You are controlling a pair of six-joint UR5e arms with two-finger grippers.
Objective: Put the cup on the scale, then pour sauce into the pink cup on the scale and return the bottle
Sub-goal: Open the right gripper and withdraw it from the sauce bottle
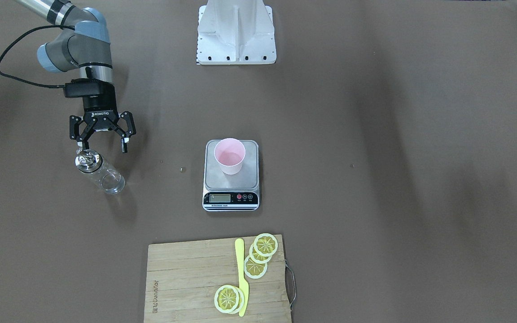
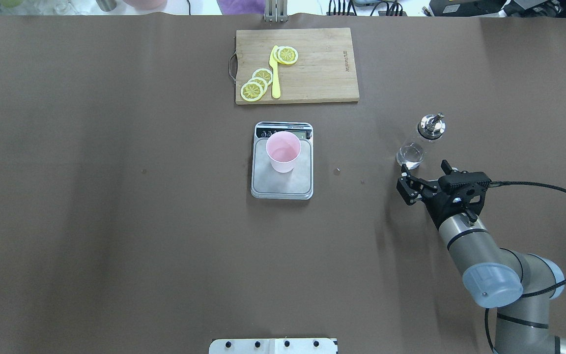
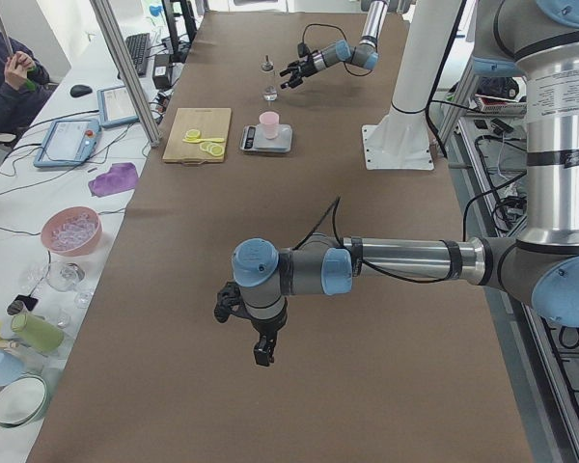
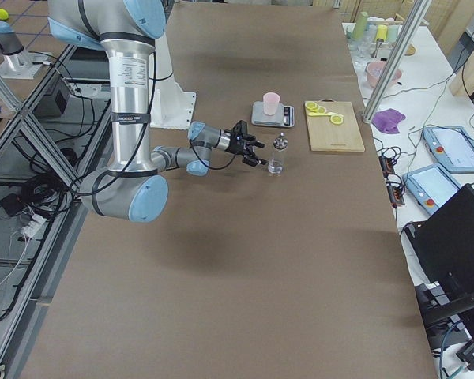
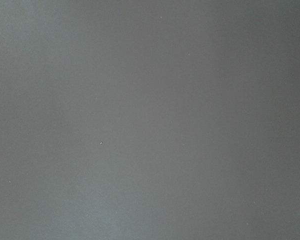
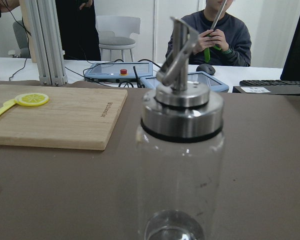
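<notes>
The pink cup (image 1: 229,154) stands upright on the steel platform of the scale (image 1: 251,179) at the table's middle; it shows in the overhead view (image 2: 283,150) too. The glass bottle (image 1: 99,172) with its metal spout stands upright on the table, with a little clear sauce at its bottom. My right gripper (image 1: 102,147) is open and empty, just on the robot's side of the bottle, not touching it. The right wrist view shows the bottle (image 6: 182,150) close ahead. My left gripper (image 3: 246,333) hovers over bare table far from the scale; I cannot tell whether it is open.
A wooden cutting board (image 1: 186,278) with several lemon slices (image 1: 265,246) and a yellow knife (image 1: 242,278) lies beyond the scale. The robot's white base (image 1: 236,36) is at the near table edge. A person sits past the table's far side.
</notes>
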